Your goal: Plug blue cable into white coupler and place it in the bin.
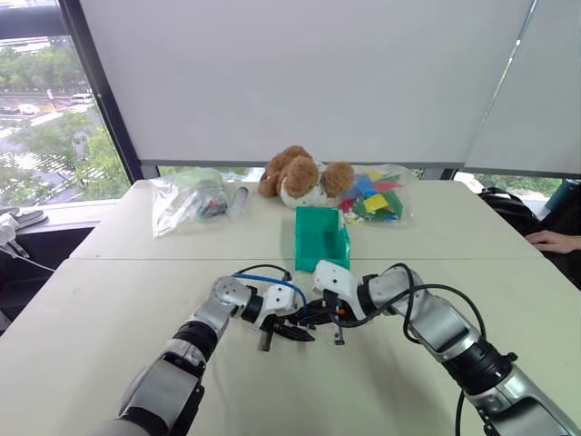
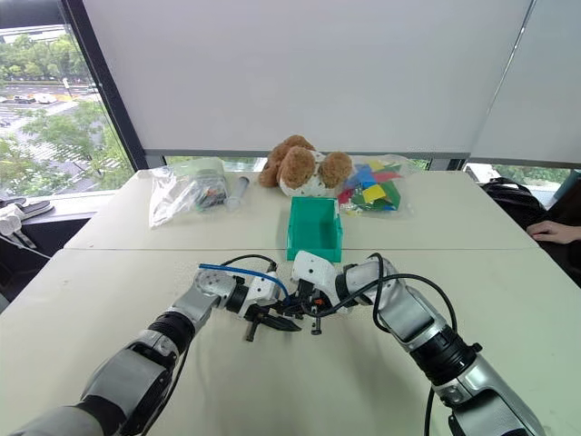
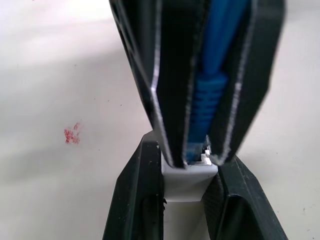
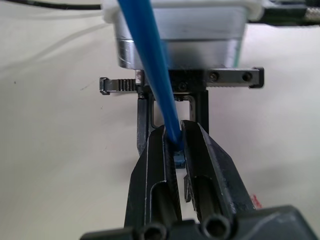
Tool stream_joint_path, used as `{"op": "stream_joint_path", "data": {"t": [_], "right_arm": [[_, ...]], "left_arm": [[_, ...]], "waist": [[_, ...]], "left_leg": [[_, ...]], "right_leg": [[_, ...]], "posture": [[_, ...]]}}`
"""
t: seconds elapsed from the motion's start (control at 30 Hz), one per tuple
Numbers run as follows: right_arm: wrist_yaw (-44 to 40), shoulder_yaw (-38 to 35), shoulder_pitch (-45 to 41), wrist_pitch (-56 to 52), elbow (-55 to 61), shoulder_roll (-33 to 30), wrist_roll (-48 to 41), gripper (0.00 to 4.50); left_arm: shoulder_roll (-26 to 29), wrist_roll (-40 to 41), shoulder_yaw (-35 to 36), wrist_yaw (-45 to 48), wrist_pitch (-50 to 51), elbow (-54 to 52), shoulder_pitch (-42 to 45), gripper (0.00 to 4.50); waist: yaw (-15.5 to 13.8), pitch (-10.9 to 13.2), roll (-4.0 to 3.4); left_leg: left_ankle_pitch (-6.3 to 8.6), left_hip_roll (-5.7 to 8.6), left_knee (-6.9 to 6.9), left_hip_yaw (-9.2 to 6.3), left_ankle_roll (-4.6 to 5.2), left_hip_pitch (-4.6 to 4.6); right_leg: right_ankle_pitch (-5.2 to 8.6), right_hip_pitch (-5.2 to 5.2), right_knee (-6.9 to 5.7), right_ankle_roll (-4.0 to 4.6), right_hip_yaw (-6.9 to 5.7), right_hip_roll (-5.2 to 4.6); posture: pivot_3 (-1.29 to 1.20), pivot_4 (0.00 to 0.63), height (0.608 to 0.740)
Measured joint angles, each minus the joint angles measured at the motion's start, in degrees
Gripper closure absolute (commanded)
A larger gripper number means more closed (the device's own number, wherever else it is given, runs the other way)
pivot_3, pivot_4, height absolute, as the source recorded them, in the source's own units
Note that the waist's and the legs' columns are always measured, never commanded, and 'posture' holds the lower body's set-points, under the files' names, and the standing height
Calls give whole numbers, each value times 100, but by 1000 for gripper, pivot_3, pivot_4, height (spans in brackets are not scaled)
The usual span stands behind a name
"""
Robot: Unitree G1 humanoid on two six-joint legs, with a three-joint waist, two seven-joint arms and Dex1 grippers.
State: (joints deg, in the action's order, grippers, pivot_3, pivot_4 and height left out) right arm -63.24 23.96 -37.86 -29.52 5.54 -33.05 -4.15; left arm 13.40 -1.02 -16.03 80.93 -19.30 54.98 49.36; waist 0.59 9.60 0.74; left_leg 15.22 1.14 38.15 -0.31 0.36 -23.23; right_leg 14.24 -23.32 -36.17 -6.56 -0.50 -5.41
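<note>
Head views: we see both grippers meeting low over the table (image 1: 109,300), at 6 o'clock from the bin (image 1: 320,238).

Left wrist view: our left gripper (image 3: 187,200) clamps the white coupler (image 3: 189,179) between its fingers; the blue cable (image 3: 210,85) plug sits at the coupler's mouth.

Right wrist view: our right gripper (image 4: 177,150) is pinched tight on the blue cable just behind its plug.

Risk, as we judge it: a plug entering tilted could jam or push the coupler out of the left grip; the looped cable could snag.

Surroundings: pale matte table, plush dog (image 1: 300,174) and clear bags (image 1: 191,202) at 12 o'clock, window and blinds behind.
</note>
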Motion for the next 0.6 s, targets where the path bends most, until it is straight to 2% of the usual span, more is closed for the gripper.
{"op": "stream_joint_path", "data": {"t": [0.17,0.2,0.33,0.43,0.6], "right_arm": [[73,-110,2,-279,92,0,-115,4500],[82,-126,2,-325,102,-1,-125,4500],[153,-292,-6,-553,186,-17,-261,4500],[340,-777,-238,-781,167,54,-540,4500],[843,-1521,-1643,-787,-885,276,-694,4500]], "left_arm": [[501,191,142,127,519,-686,-340,269],[584,237,161,134,612,-846,-427,67],[976,482,379,117,1160,-1545,-766,67],[1335,721,701,-8,1539,-2011,-897,67],[1651,1001,1139,-455,1998,-2478,-1094,67]], "waist": [[18,3,-3],[12,3,-4],[0,13,-4],[4,22,-10],[17,24,-14]], "left_leg": [[0,-1,-9,0,0,-13],[0,0,-9,0,0,-14],[0,4,-8,1,-1,-21],[0,4,-8,1,-1,-22],[-1,5,-18,3,-4,-22]], "right_leg": [[0,-20,-1,0,1,-1],[0,-21,-1,0,1,-3],[0,-23,3,0,1,-11],[0,-28,2,1,2,-14],[-1,-34,0,1,2,-15]], "posture": [[0,150,740],[0,150,740],[0,150,740],[0,150,740],[0,150,740]]}}
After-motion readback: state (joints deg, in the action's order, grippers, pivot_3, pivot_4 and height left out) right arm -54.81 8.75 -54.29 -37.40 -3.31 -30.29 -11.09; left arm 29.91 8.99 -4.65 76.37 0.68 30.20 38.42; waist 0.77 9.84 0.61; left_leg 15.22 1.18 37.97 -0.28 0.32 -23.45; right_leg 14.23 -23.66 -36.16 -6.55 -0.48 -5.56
